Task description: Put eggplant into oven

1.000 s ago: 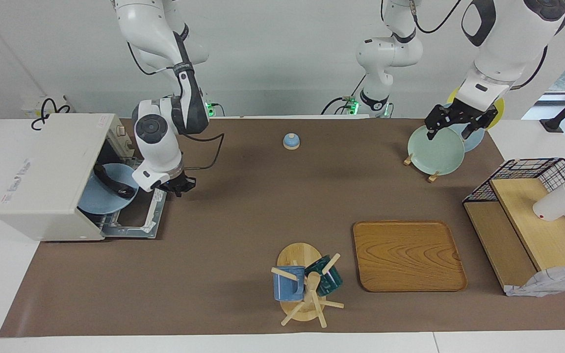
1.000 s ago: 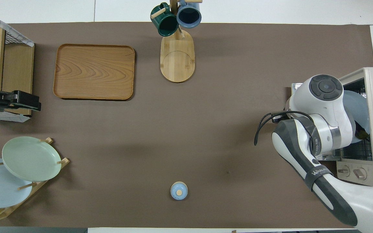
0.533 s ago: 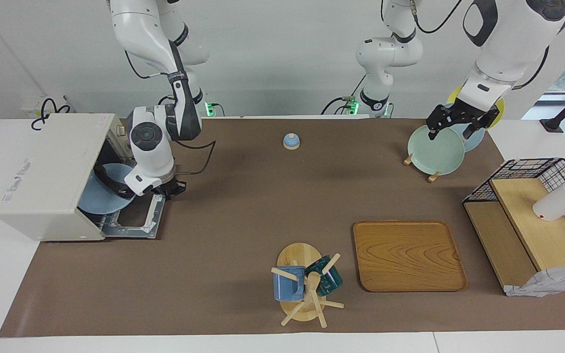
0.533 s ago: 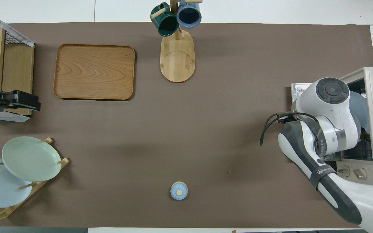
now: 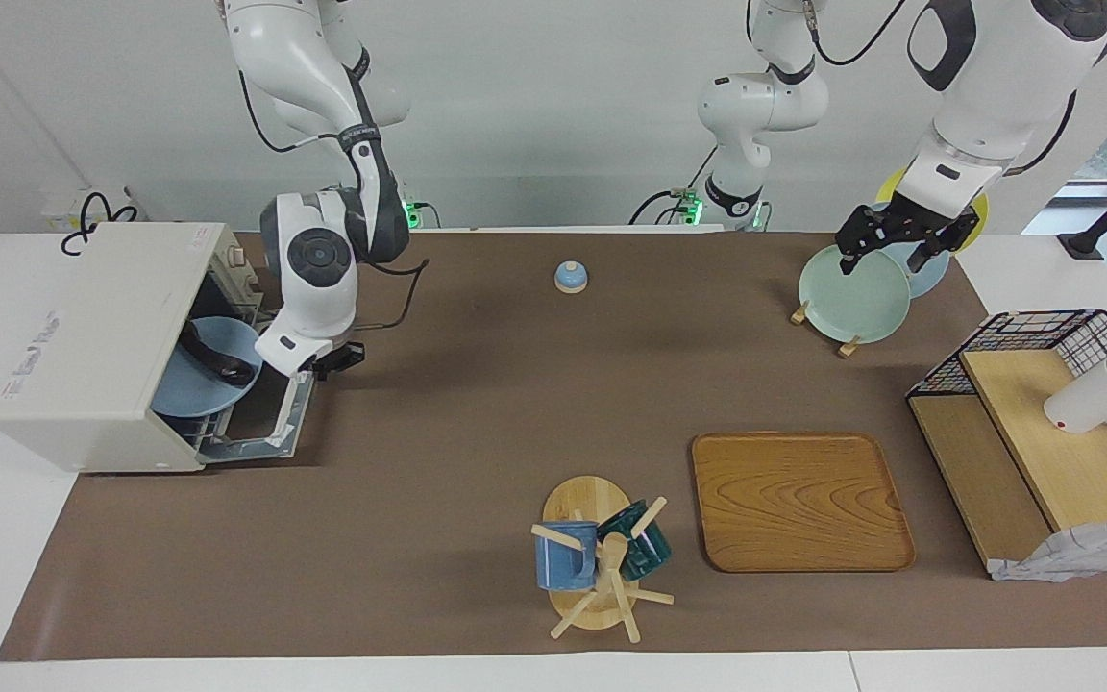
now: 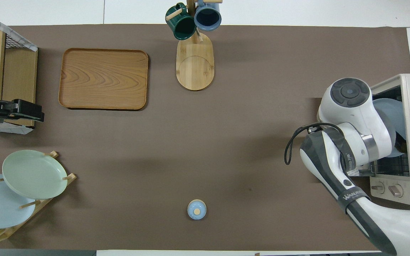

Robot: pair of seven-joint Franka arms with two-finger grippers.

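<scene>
Purple-black, one eggplant (image 5: 217,356) lies on one blue plate (image 5: 190,386) in one oven (image 5: 92,346); right end effector (image 5: 328,362) grip unclear.

Glossy white rounded shells on both arms, with dark grey bands at the joints; round dark grey caps bearing a ring of buttons on the wrist housings; black cables looping alongside the links; pale lettering on a dark forearm band; black gripper hardware; green lights glowing at the bases.
</scene>
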